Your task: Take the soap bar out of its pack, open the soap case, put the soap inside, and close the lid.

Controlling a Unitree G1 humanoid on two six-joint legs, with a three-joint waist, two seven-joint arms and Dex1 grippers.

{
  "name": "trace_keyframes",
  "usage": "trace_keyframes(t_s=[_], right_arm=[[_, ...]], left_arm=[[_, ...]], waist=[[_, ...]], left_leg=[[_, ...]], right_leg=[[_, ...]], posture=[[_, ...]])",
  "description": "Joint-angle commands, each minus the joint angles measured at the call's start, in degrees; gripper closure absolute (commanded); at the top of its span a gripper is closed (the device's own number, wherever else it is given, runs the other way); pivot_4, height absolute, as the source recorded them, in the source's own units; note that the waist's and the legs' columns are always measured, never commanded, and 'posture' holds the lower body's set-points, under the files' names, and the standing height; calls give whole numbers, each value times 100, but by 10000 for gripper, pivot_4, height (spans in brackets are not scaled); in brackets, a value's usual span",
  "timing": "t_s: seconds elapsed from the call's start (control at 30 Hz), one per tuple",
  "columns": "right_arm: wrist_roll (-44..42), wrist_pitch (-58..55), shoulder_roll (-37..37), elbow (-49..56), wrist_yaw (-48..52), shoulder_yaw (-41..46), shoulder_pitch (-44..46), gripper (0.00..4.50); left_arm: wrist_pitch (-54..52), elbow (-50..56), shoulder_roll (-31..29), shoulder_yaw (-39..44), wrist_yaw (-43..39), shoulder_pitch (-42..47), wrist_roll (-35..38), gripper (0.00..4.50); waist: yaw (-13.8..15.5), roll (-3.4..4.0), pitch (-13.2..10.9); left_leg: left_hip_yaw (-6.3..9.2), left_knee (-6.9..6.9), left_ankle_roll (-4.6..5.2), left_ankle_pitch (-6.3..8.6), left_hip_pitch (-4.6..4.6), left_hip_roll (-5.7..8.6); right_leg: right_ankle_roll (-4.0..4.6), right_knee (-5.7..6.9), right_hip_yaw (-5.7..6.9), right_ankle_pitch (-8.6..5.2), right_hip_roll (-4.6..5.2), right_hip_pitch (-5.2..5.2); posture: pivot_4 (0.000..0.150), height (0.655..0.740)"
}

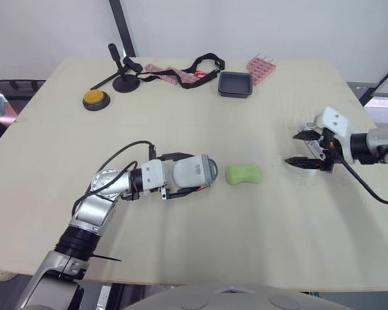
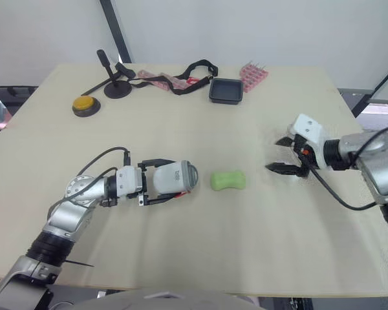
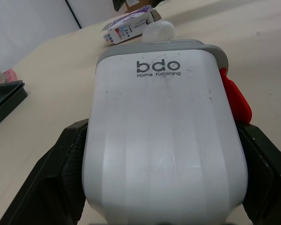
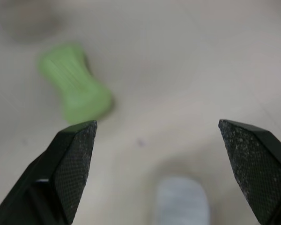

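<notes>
1. The pale wooden surface (image 1: 246, 245) is bare along its near edge.
2. The left end effector (image 1: 173, 174) grips the soap case (image 1: 197, 171), one black finger on each side. The case is white with a grey end and a red tab (image 3: 236, 101), and it is held on its side a little above the surface, near the centre.
3. The green soap (image 1: 244, 174) lies unwrapped on the surface, just beside the case's grey end and apart from it.
4. The right end effector (image 1: 292, 149) is spread wide and holds nothing. It sits low near the right edge, its tips pointing toward the soap, well apart from it.
5. A small printed box (image 3: 129, 28) lies near the right end effector.
6. Along the far edge, from left to right, are a yellow button (image 1: 95, 99), a black stand (image 1: 124, 81), a black strap (image 1: 200, 68), a dark tray (image 1: 235, 84) and a pink rack (image 1: 260, 69).
7. Behind the surface a dark pole (image 1: 119, 26) rises against a plain white wall (image 1: 278, 26).
</notes>
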State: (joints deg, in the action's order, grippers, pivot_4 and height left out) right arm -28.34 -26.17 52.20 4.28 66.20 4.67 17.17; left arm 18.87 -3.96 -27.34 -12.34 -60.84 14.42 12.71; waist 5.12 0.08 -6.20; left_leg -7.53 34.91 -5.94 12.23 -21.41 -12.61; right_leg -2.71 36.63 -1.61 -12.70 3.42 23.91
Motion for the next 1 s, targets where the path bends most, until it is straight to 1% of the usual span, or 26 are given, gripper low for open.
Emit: trace_keyframes(t_s=[0.03, 0.13, 0.2, 0.3, 0.47, 0.63, 0.73, 0.87, 1.0], right_arm=[[-605, 845, -673, 694, 114, 779, -976, 287], [-440, 1621, -1099, 1063, 315, 803, -1996, 287], [-222, 2136, -1265, 1025, 398, 725, -2404, 287], [-15, 2890, -1500, 773, 668, 595, -2874, 287], [12, 3307, -1549, 614, 865, 470, -3010, 287], [127, 3569, -1599, 459, 852, 359, -3160, 287], [150, 3645, -1634, 348, 749, 349, -3131, 287], [158, 3684, -1618, 274, 717, 312, -3083, 287], [171, 3652, -1606, 222, 635, 298, -2977, 287]], left_arm=[[-191, 11, -30, 175, 71, 145, 107, 10155], [-456, -32, -26, 230, 113, 274, 155, 10155], [-577, -62, -70, 232, 69, 353, 135, 10155], [-1040, -49, -252, 191, -121, 580, 127, 10155], [-1667, -39, -609, -78, -452, 939, -172, 10155], [-2406, 24, -741, -344, -630, 1416, -416, 10155], [-2564, 136, -842, -583, -734, 1648, -728, 10155], [-2933, 318, -821, -715, -842, 1918, -794, 10155], [-3115, 367, -742, -912, -790, 2150, -1033, 10155]], waist=[[14, 1, 1], [45, 4, 3], [-2, 4, 4], [-66, -6, 9], [-165, -4, 12], [-139, -5, 11], [-137, -5, 11], [-133, -6, 11], [-130, -6, 11]], left_leg=[[0, 3, 3, 2, 1, -2], [-5, 11, 10, 4, -1, 3], [-5, 14, 14, 6, -2, 4], [-14, 16, 16, 5, -4, 10], [-16, 12, 15, 5, 2, 3], [-15, 9, 16, 5, 1, 5], [-15, 6, 15, 5, -1, 7], [-15, 3, 15, 5, 0, 7], [-15, 3, 15, 4, 0, 8]], right_leg=[[0, 1, 1, 0, 5, 0], [1, 4, 8, -1, 6, 10], [5, -2, 7, -3, 12, 9], [7, -1, -4, -4, 17, 11], [8, -1, -8, -5, 23, 10], [7, -6, -2, -4, 22, 9], [7, -8, -3, -4, 19, 9], [7, -9, -3, -4, 19, 8], [7, -9, -3, -4, 19, 7]], posture=[[1500, 7400], [1500, 7400], [1500, 7400], [1500, 7400], [1500, 7400], [1500, 7400], [1500, 7400], [1500, 7400], [1500, 7400]])
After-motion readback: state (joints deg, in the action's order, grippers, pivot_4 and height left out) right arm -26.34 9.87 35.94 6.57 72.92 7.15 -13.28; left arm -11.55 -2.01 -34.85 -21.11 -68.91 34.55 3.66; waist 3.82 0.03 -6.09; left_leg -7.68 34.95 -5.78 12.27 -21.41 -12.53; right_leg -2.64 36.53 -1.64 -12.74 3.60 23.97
